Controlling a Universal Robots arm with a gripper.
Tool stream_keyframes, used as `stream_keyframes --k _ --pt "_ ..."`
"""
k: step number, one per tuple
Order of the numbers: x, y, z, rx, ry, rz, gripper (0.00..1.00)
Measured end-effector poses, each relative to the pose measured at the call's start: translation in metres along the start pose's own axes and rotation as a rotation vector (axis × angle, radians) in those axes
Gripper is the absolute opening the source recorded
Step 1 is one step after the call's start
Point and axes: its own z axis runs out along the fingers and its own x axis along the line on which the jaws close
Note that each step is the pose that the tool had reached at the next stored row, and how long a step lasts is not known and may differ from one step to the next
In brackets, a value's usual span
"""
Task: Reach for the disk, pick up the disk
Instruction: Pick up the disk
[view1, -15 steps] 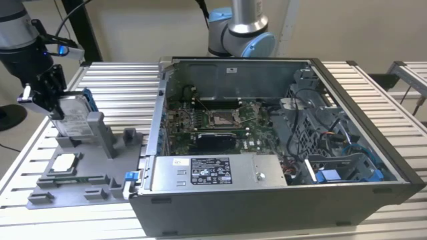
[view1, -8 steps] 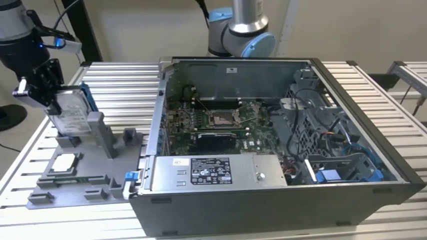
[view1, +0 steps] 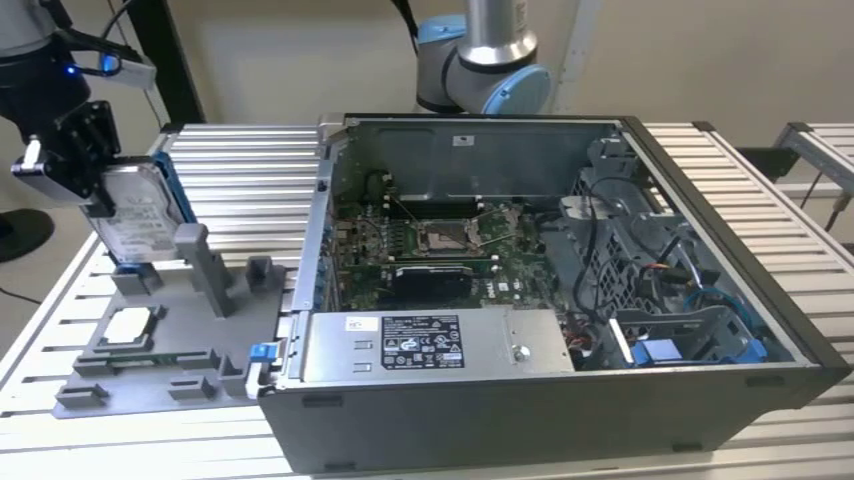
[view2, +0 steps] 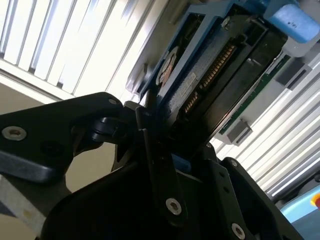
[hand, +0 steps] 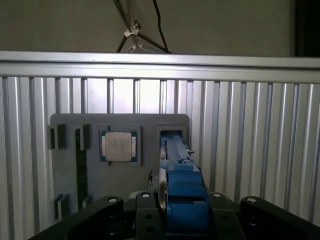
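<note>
Standing on edge at the exterior view's left, the silver-grey rectangular hard disk (view1: 134, 215) with white printed label and blue plastic frame has its lower end at a slot of the grey moulded fixture tray (view1: 147, 375); the label print cannot be read. 1 small white-faced square chip (view1: 123, 325) lies flat in a tray recess. The black hand (view1: 91, 185) sits above, its 2 fingers pinching the disk's upper edge. Beside the tray, the open dark computer case (view1: 534, 410) holds a long grey metal box (view1: 527, 345) with a white-and-black sticker.
</note>
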Motion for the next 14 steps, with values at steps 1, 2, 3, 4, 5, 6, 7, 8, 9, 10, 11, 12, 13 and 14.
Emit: stream_keyframes --k 1,2,3,4,5,6,7,8,9,10,11,12,13,14 --pt "0.0000 0.0000 -0.0021 -0.0001 0.0000 0.000 0.00" --pt "0.0000 -0.0001 -0.0039 -0.0001 0.0000 0.000 0.00" --pt "0.0000 -0.0001 -0.0058 0.0000 0.0000 0.000 0.00" --pt "0.0000 -0.0001 -0.0081 0.0000 0.0000 0.000 0.00" --pt "-0.0001 -0.0001 -0.0101 0.0001 -0.0001 0.000 0.00" --pt "-0.0001 -0.0002 -0.0125 0.0000 0.0000 0.000 0.00" --pt "0.0000 -0.0002 -0.0148 -0.0001 0.0000 0.000 0.00" --pt "-0.0001 -0.0002 -0.0176 -0.0001 0.0000 0.000 0.00" --pt "-0.0001 -0.0003 -0.0208 0.0000 0.0000 0.000 0.00" --pt "-0.0001 -0.0003 -0.0232 0.0000 0.0000 0.000 0.00" --pt "-0.0001 -0.0004 -0.0255 0.0000 0.0000 0.000 0.00" --pt "-0.0001 -0.0004 -0.0278 -0.0001 0.0000 0.000 0.00" --pt "-0.0001 -0.0004 -0.0299 0.0000 0.0000 0.000 0.00" --pt "-0.0001 -0.0004 -0.0321 0.0000 0.0000 0.000 0.00"
